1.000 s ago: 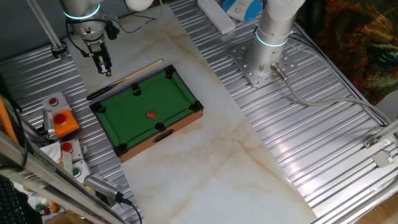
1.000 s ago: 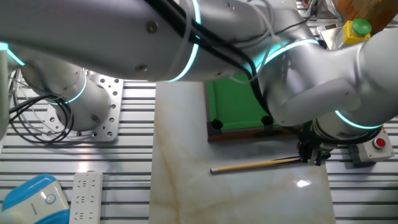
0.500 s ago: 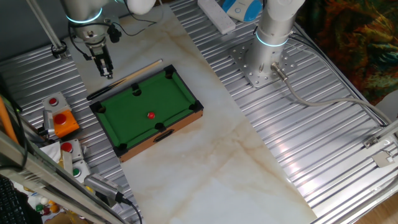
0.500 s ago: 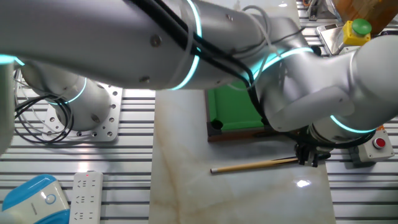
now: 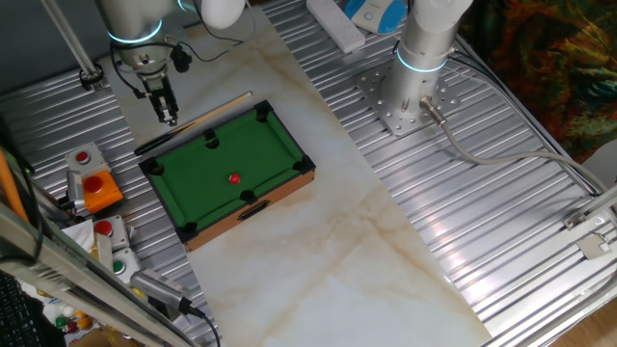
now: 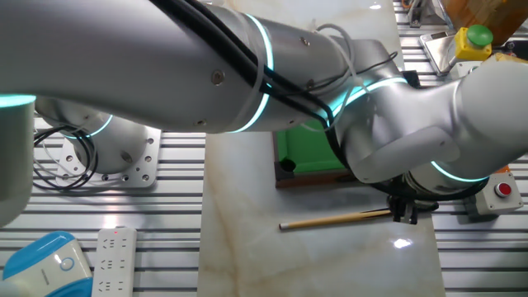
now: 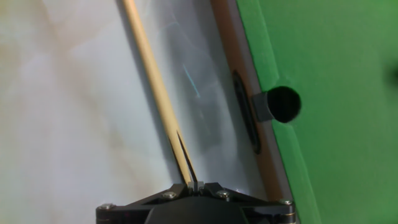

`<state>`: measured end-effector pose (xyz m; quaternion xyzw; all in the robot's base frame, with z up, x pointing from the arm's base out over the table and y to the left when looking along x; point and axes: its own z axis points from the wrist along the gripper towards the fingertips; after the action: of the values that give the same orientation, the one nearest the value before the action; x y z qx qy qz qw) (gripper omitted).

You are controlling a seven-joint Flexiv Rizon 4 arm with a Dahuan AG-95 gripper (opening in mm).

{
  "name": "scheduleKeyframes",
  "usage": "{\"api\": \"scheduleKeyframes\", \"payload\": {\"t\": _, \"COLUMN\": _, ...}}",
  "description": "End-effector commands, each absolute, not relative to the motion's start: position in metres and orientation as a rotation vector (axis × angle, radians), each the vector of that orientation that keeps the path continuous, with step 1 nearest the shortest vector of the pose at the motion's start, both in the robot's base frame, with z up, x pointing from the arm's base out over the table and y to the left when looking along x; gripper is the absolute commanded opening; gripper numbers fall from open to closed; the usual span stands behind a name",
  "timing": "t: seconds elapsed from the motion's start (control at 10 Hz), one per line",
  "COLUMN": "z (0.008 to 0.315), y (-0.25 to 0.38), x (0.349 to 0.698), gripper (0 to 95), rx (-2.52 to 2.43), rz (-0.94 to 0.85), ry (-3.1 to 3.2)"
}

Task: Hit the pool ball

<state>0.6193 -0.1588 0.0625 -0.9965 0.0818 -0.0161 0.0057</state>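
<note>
Gripper (image 5: 170, 119) at 10 o'clock of the toy pool table (image 5: 280, 145), poised over the dark butt end of the wooden cue (image 5: 193, 123); hand view shows fingers pressed together, nothing between them. Cue lies on marble along the table's far rail. Pool ball (image 5: 233, 178) sits mid-felt, well apart from both.

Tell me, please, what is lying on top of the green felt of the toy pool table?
One small red pool ball rests on the felt of the pool table, roughly central. Nothing else shows there. The cue stick lies off it, on the marble. The other fixed view has the arm covering most of the felt.
</note>
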Motion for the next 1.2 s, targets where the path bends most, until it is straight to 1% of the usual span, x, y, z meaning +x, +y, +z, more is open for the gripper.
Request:
{"api": "scheduleKeyframes", "payload": {"t": 0.1, "z": 0.059, "y": -0.159, "x": 0.619, "gripper": 0.0, "rx": -3.117, "rz": -0.057, "ry": 0.243}}
{"api": "scheduleKeyframes", "payload": {"t": 0.8, "z": 0.041, "y": -0.157, "x": 0.614, "gripper": 0.0, "rx": -3.107, "rz": -0.066, "ry": 0.207}}
{"api": "scheduleKeyframes", "payload": {"t": 1.2, "z": 0.038, "y": -0.155, "x": 0.615, "gripper": 0.0, "rx": -3.11, "rz": -0.067, "ry": 0.186}}
